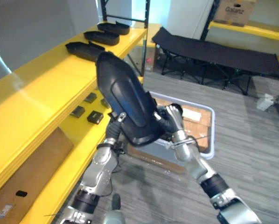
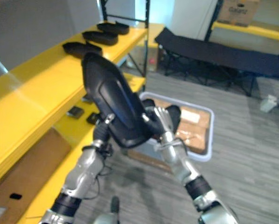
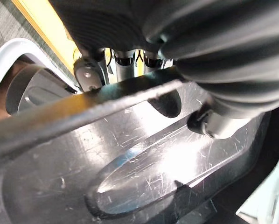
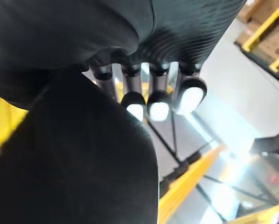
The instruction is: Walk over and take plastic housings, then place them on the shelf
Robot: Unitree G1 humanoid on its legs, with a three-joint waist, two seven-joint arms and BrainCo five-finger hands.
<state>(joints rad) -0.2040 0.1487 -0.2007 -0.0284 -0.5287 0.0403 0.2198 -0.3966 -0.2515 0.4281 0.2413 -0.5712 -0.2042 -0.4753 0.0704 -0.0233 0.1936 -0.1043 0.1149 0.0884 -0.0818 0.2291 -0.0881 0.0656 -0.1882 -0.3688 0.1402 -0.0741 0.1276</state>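
Yellow shelf [image 1: 41,88] already carries three housings [image 1: 83,49] far along; a fourth housing [image 1: 125,100] hangs raised beside its edge, left hand [image 3: 214,125] pinching the rim, right hand [image 1: 170,115] pressing straight-fingered. Setting down remains.

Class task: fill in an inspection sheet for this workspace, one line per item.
Surface: yellow shelf, top level partly bare.
Job's things: housing held up beside the shelf; three housings lie on its top level.
Clutter: small black parts on the lower level.
Hands: left hand pinches the held housing's edge; right hand at its lower edge, fingers straight.
Cables: nothing seen.
Surroundings: bin with cardboard on the floor; black cot behind.
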